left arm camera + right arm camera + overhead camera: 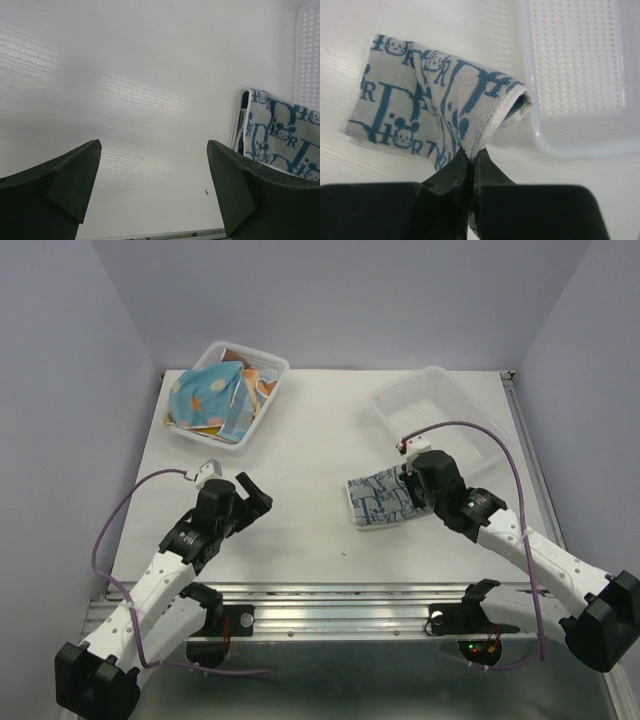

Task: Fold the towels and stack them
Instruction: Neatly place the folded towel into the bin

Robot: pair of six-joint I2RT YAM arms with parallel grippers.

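A folded white towel with blue print [378,500] lies on the table right of centre. It also shows in the right wrist view [435,112] and in the left wrist view [280,137]. My right gripper [472,157] is shut on the near edge of this towel and lifts that edge a little; in the top view it [412,490] sits at the towel's right side. My left gripper [255,495] is open and empty over bare table to the left, its fingers [60,185] wide apart. A light blue towel with orange dots [205,392] lies with other cloths in the left basket.
A clear mesh basket [268,368] at the back left holds several crumpled cloths. A second clear mesh basket [440,405] stands at the back right, just beyond the folded towel; it also shows in the right wrist view [575,75]. Grey walls close the sides.
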